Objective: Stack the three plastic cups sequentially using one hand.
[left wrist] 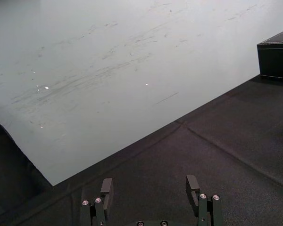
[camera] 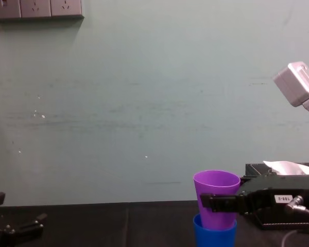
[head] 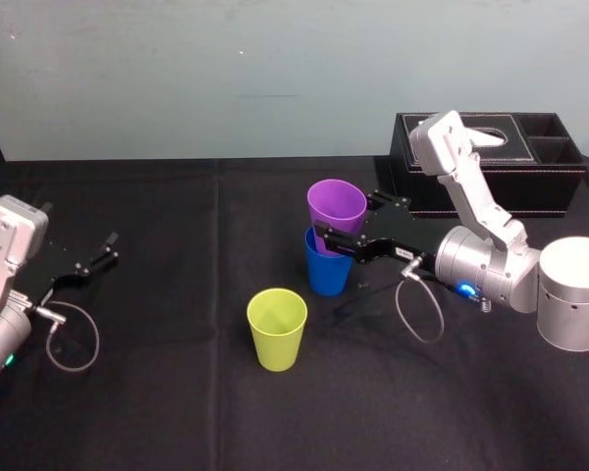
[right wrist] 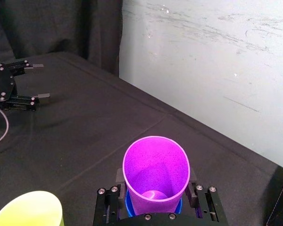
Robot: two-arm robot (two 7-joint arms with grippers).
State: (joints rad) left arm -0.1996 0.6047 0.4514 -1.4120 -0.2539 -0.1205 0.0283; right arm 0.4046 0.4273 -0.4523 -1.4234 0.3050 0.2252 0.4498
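On the black table (head: pixel 177 412), our right gripper (head: pixel 348 224) is clenched around the purple cup (head: pixel 336 204), whose base sits inside the blue cup (head: pixel 326 270); we judge it is seating that nesting. The yellow-green cup (head: pixel 276 329) stands empty nearby, unstacked. Our left gripper (left wrist: pixel 150 182) rests released at the table's left

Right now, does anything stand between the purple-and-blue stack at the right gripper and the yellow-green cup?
Nothing visible does. The right gripper grips the purple cup, nested in the blue cup. Bare black cloth separates that stack from the yellow-green cup, nearer the robot and to its left. The left gripper sits parked, open, far left.
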